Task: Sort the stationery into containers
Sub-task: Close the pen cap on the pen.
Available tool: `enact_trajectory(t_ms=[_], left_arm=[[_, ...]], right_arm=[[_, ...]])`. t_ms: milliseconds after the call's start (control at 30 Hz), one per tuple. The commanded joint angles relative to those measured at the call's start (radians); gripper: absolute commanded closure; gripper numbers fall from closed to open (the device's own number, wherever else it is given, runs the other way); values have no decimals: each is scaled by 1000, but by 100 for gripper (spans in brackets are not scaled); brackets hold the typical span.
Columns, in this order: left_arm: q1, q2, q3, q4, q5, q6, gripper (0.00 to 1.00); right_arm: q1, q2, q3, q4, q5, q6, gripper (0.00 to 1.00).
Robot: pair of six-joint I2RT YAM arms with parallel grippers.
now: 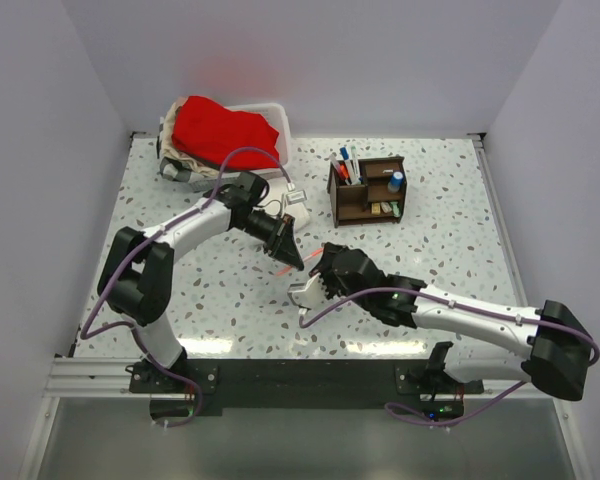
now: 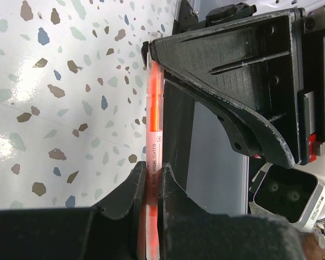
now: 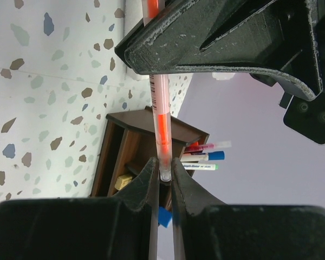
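An orange highlighter (image 2: 153, 124) hangs over the middle of the table, held at its middle and one end. My left gripper (image 2: 153, 181) is shut on its printed barrel. My right gripper (image 3: 162, 168) is shut on one tip. In the top view the left gripper (image 1: 291, 258) and right gripper (image 1: 320, 262) meet nose to nose, and the highlighter (image 1: 327, 249) shows only as a red sliver. The dark brown wooden organizer (image 1: 367, 190) stands upright behind them. It holds several pens (image 3: 206, 154), a small blue bottle (image 1: 395, 181) and a beige block (image 3: 123, 182).
A white basket (image 1: 277, 115) holding a red cloth (image 1: 225, 130) sits at the back left of the speckled table (image 1: 450, 250). Pale walls close in the table on the left, back and right.
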Motion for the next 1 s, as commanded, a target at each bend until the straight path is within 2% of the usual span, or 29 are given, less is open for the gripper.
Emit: enact_trajectory(t_ms=[0, 167, 367, 600, 967], left_arm=[[-4, -21, 35, 7, 45, 27, 100], [-30, -21, 64, 24, 47, 18, 100], [-38, -7, 99, 41, 58, 3, 100], [-39, -9, 139, 76, 110, -40, 100], [-45, 8, 164, 81, 99, -34, 100]], right_arm=[[8, -1, 43, 128, 19, -5, 100], [49, 25, -29, 298, -2, -97, 100], [152, 51, -26, 316, 16, -77, 100], [168, 92, -49, 425, 35, -146, 100], [168, 120, 2, 354, 6, -81, 100]])
